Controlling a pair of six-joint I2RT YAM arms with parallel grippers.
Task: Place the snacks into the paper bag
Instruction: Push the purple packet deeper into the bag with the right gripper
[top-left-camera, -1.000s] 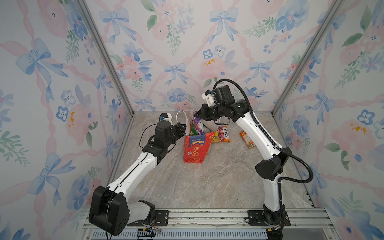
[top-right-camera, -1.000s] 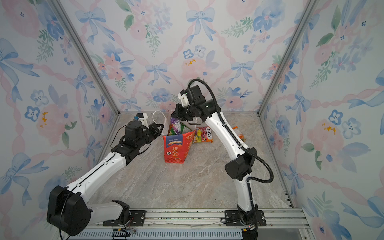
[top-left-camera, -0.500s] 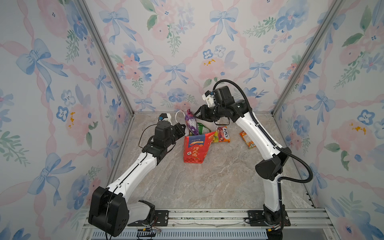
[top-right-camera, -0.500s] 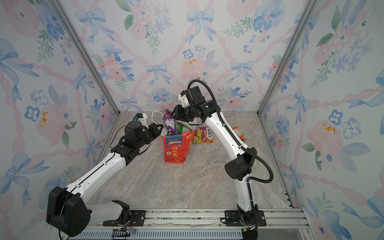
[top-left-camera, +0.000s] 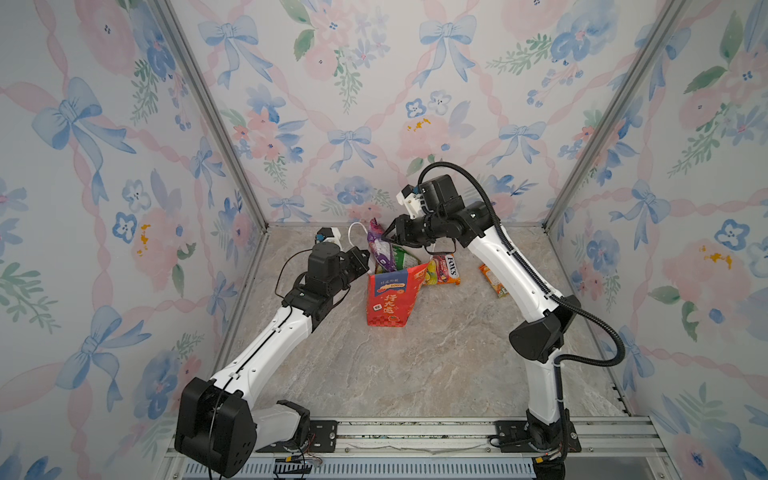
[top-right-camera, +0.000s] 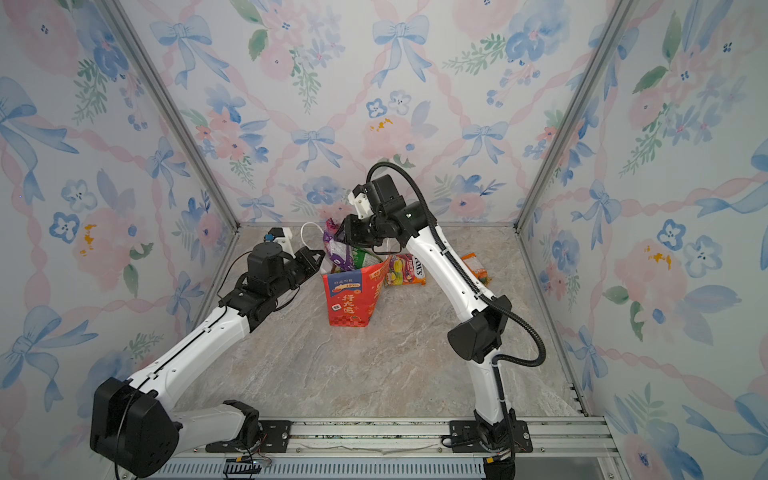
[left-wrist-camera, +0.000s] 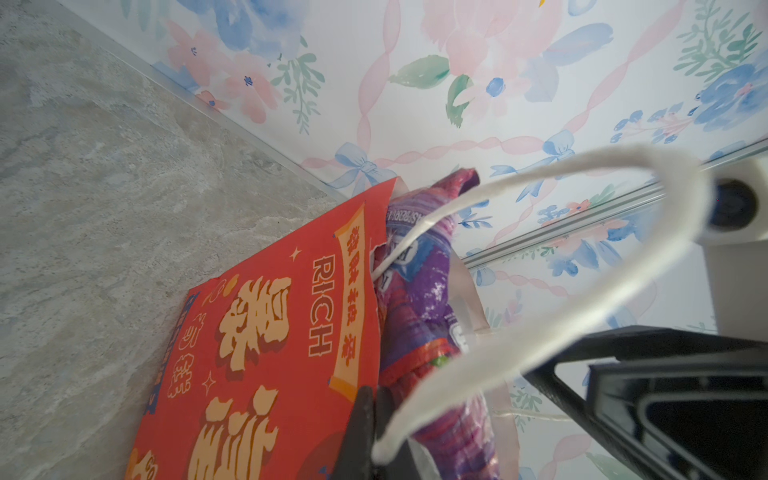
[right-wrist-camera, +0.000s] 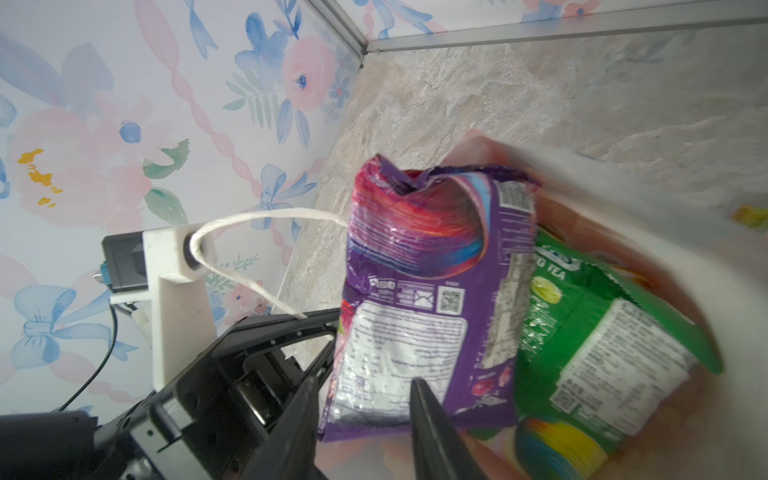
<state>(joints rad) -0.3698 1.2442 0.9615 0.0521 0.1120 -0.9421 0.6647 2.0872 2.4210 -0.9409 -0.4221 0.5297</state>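
Left to right along the far half of the worktop (top-left-camera: 415, 365): the left gripper (top-left-camera: 363, 261) is reaching in from the left edge, its fingers (left-wrist-camera: 360, 415) clenched on the left rim of the paper bag (top-left-camera: 388, 301), with the white cord handle (left-wrist-camera: 648, 158) looping past them. The bag is standing upright near the middle of the far edge, its mouth held open. The purple packet (top-left-camera: 380, 249) is sitting in that mouth, long axis close to upright and leaning slightly toward the left gripper, its upper part sticking out above the rim. The green packet (top-left-camera: 402, 258) is lying lower in the bag, just beside it. The right gripper (right-wrist-camera: 365, 399) is hovering at the bag mouth, jaws standing apart just to the right of the purple packet and apparently gripping nothing. Just beside the bag's right side the red-yellow FOX'S packet (top-left-camera: 444, 270) is lying flat; the orange packet (top-left-camera: 492, 284) is lying nearer the right edge, partly hidden by the right arm. By this layout both loose packets are lying below and to the right of the parted fingers, the right arm being much the nearer
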